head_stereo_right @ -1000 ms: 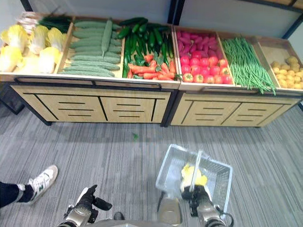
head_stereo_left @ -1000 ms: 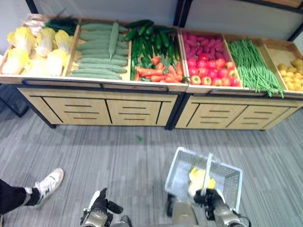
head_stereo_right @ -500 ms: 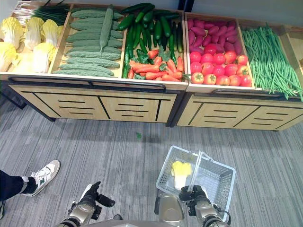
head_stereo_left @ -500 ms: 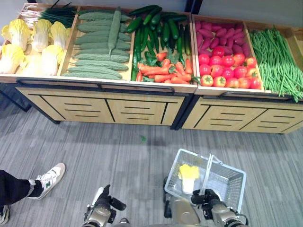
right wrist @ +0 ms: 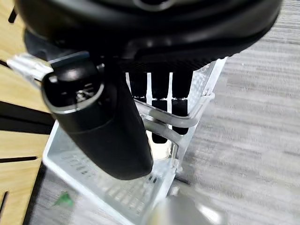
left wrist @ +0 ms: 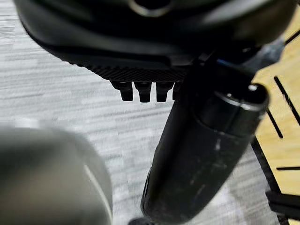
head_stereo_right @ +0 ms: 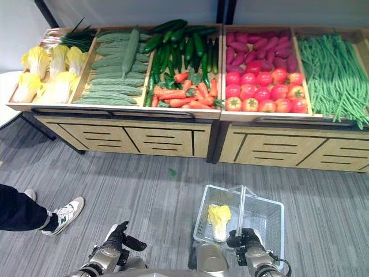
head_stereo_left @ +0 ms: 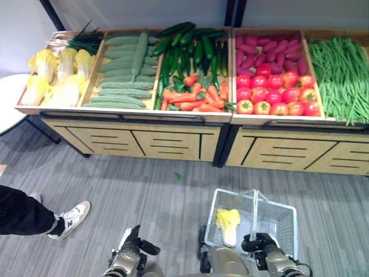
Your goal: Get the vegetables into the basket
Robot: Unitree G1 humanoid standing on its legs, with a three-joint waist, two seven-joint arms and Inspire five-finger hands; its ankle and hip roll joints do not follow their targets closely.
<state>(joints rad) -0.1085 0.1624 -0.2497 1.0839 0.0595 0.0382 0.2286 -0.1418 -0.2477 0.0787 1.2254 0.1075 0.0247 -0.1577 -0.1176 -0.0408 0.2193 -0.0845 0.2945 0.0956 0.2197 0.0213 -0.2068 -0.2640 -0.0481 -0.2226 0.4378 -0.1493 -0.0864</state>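
Observation:
A clear plastic basket [head_stereo_left: 278, 218] hangs low over the grey floor at my lower right. My right hand [head_stereo_left: 263, 247] is shut on its handle [right wrist: 202, 108], with the fingers [right wrist: 160, 104] curled round the bar. One yellow napa cabbage [head_stereo_left: 228, 224] lies inside the basket. My left hand [head_stereo_left: 132, 253] is at the lower left with straight fingers [left wrist: 141, 91], the thumb standing out, and nothing in it. Ahead, wooden stalls hold napa cabbages [head_stereo_left: 55, 74], pale green gourds [head_stereo_left: 122, 75], dark cucumbers [head_stereo_left: 190, 51], carrots [head_stereo_left: 196, 99], tomatoes [head_stereo_left: 274, 94] and green beans [head_stereo_left: 343, 68].
The stalls' drawer fronts [head_stereo_left: 144, 144] form a wall across the far side. A person's dark leg and white shoe [head_stereo_left: 70, 217] stand on the floor at the left. A white round table [head_stereo_left: 8, 101] is at the far left. Purple sweet potatoes [head_stereo_left: 267, 48] lie behind the tomatoes.
The whole view has shifted, so the camera moved; a white table now shows at the left. The basket stays in my right hand. The person's leg reaches further in.

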